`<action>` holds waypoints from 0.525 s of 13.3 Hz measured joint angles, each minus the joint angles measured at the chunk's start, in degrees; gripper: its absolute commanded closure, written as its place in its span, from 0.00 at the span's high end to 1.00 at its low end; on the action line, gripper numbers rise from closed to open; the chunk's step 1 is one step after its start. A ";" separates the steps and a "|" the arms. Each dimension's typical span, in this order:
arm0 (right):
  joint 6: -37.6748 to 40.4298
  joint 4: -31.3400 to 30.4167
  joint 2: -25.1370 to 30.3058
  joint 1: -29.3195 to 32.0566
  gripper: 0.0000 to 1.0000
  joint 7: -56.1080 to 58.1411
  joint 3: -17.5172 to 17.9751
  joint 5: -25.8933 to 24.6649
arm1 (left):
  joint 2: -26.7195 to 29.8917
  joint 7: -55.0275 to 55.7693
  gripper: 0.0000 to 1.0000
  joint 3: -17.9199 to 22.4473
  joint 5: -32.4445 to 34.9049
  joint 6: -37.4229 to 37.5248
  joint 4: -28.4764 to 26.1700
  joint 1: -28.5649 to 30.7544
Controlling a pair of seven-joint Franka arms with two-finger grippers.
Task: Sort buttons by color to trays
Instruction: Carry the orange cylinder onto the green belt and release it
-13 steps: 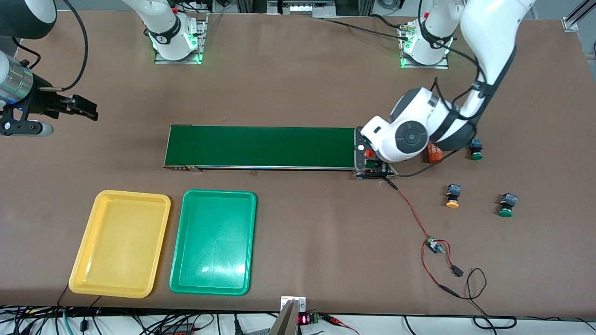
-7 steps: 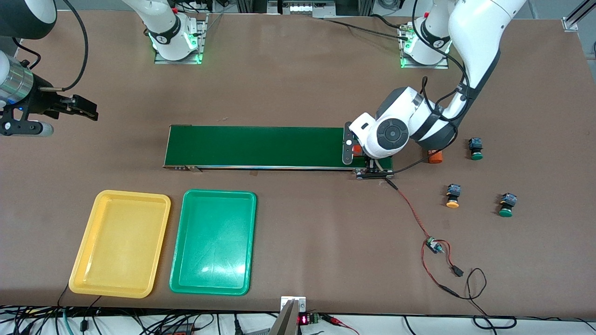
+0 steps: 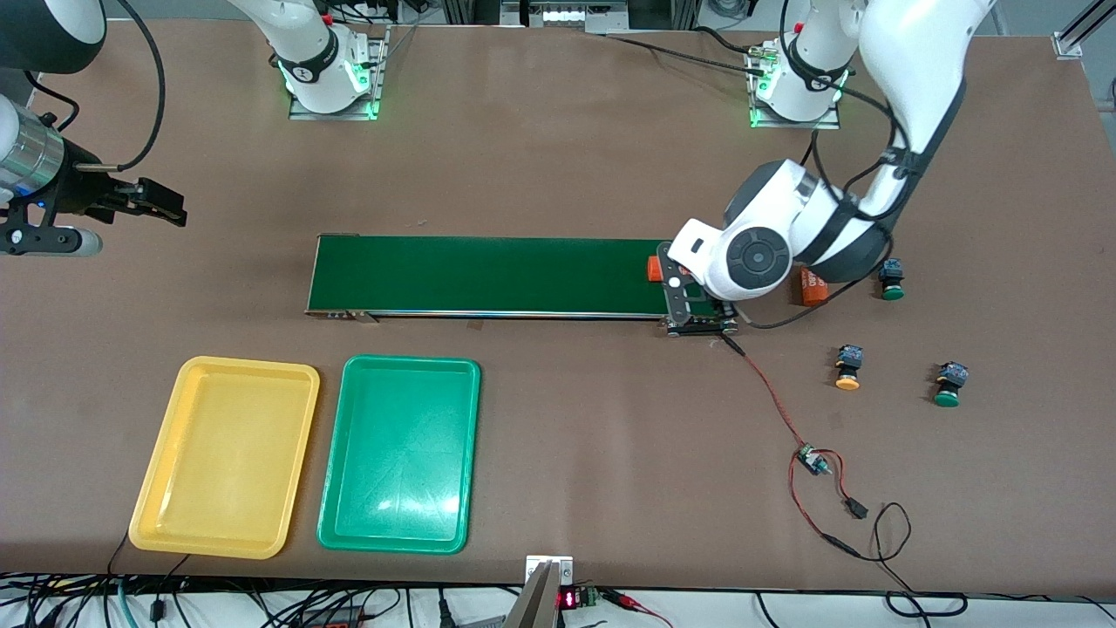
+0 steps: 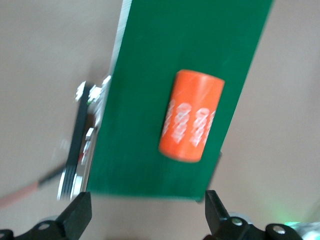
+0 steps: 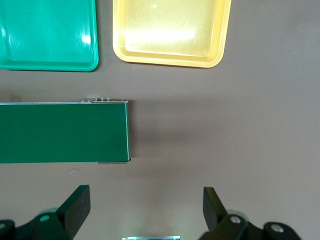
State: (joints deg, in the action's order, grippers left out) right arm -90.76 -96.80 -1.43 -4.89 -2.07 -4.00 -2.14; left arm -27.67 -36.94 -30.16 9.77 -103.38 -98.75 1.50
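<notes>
L gripper over the conveyor belt at the L-arm end, fingers spread wide, nothing between them. Orange cylinder w/ white lettering lies on its side on the belt below the gripper, clear of both fingers, free. Its long axis runs roughly along the belt's length.

Second orange cylinder on the table just off that belt end, partly hidden by the L arm.

Buttons all on the table twd L-arm end, well apart from both grippers: green-cap button beside 2nd cylinder; yellow-cap button and another green-cap button nearer front cam. Each lies tipped, cap twd front cam, body away. 4th button not seen.

Yellow tray and green tray side by side, nearer front cam than belt, twd R-arm end.

R gripper waits over bare table off the belt's R-arm end, fingers wide apart, holding nothing.
</notes>
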 measured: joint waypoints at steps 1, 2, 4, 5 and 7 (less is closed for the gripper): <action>0.00 0.00 -0.01 0.00 1.00 0.00 0.00 0.01 | 0.68 3.94 1.00 0.12 0.05 1.90 1.29 0.62; 0.00 0.00 -0.02 0.00 1.00 0.00 0.00 0.01 | 1.17 7.89 1.00 0.30 0.24 3.00 2.49 1.41; 0.00 0.00 -0.04 0.00 1.00 0.00 0.00 0.02 | 1.44 16.17 1.00 1.68 1.85 3.42 5.02 2.97; 0.00 0.00 -0.04 0.00 1.00 0.00 0.00 0.02 | 1.43 19.29 1.00 2.66 2.77 3.42 6.58 3.66; 0.00 0.00 -0.07 0.00 1.00 -0.01 0.00 0.02 | 1.26 22.40 1.00 5.40 4.70 3.42 10.18 4.58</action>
State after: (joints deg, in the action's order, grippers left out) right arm -90.76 -96.80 -1.50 -4.88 -2.08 -4.00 -2.12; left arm -26.41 -14.54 -24.76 14.46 -99.96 -88.57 6.08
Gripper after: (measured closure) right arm 0.000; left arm 0.000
